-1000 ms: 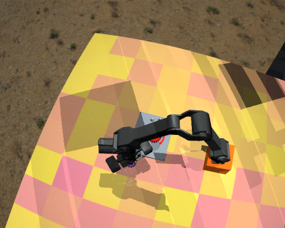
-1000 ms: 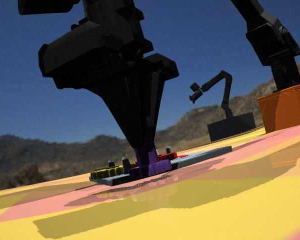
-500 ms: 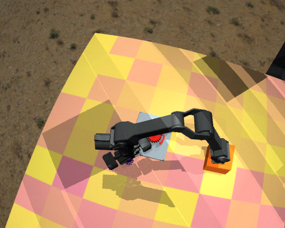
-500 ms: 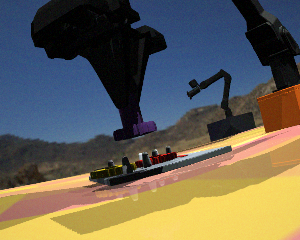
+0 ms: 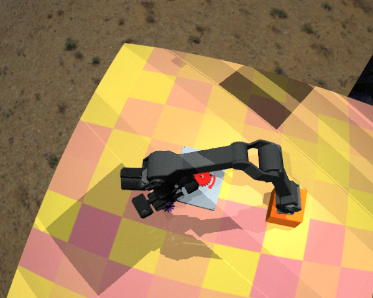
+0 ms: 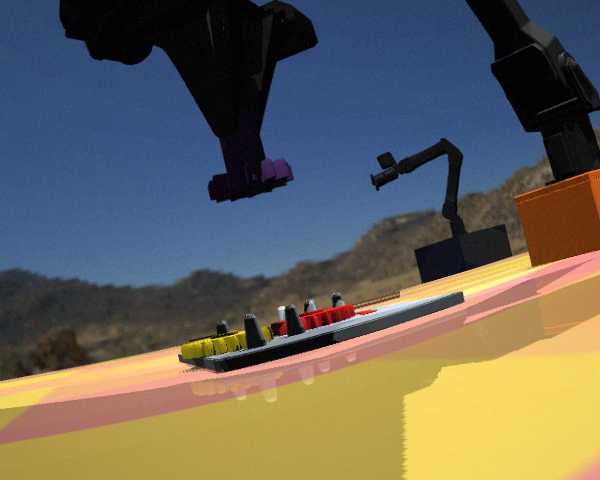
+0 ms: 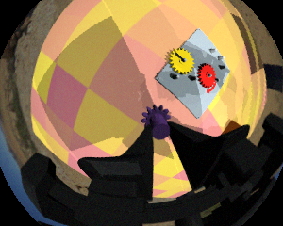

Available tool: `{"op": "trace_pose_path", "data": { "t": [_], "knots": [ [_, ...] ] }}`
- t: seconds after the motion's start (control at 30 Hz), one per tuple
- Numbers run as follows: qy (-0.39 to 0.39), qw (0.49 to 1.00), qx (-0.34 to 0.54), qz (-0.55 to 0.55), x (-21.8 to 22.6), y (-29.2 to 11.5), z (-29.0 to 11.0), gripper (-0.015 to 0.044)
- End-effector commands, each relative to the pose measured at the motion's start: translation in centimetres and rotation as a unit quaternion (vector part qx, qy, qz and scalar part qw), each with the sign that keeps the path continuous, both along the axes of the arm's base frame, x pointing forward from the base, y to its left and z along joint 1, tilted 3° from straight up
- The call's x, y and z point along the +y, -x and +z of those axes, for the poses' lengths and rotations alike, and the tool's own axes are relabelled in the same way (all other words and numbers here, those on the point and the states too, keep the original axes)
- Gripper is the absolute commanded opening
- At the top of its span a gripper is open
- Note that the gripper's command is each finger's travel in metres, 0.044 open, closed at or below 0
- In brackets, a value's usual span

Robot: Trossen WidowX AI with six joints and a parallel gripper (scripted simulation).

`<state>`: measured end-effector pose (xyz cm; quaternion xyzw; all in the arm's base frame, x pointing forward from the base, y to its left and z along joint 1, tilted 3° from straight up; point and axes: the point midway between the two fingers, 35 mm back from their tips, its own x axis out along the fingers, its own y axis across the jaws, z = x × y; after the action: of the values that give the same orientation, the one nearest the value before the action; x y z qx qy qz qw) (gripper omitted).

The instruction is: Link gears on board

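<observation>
Aloft, gripper (image 6: 241,131) (image 7: 159,126) nearly closed, its fingers pinching the upright stem of a purple gear (image 5: 168,207) (image 6: 251,180) (image 7: 156,116); teeth below the fingertips, raised well clear of the table (image 5: 186,279) (image 6: 496,413) (image 7: 132,61). Beneath and off to one side, the grey board (image 5: 209,202) (image 6: 393,316) (image 7: 196,105) on the tabletop. Yellow gear (image 6: 212,345) (image 7: 181,60), black stripe, and red gear (image 5: 202,178) (image 6: 331,316) (image 7: 207,75) both seated there, a gap between them. Several bare pegs stand around them. Farther out, orange block (image 5: 297,221) (image 6: 564,222) (image 7: 231,126) under the arm's base.
</observation>
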<state>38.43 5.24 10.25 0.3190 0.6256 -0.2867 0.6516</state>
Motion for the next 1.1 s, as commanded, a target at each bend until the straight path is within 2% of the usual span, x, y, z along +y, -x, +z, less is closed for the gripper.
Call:
{"op": "trace_pose_path", "data": {
  "t": [0.0, 0.5, 1.07],
  "knots": [
    [-0.003, 1.0, -0.009, 0.001, 0.0, 0.0, 1.6, 0.0],
    [-0.003, 1.0, -0.009, 0.001, -0.2, 1.0, 5.5, 0.0],
    [-0.002, 1.0, -0.009, 0.001, -2.3, 1.3, 4.0, 0.0]
  ]
}}
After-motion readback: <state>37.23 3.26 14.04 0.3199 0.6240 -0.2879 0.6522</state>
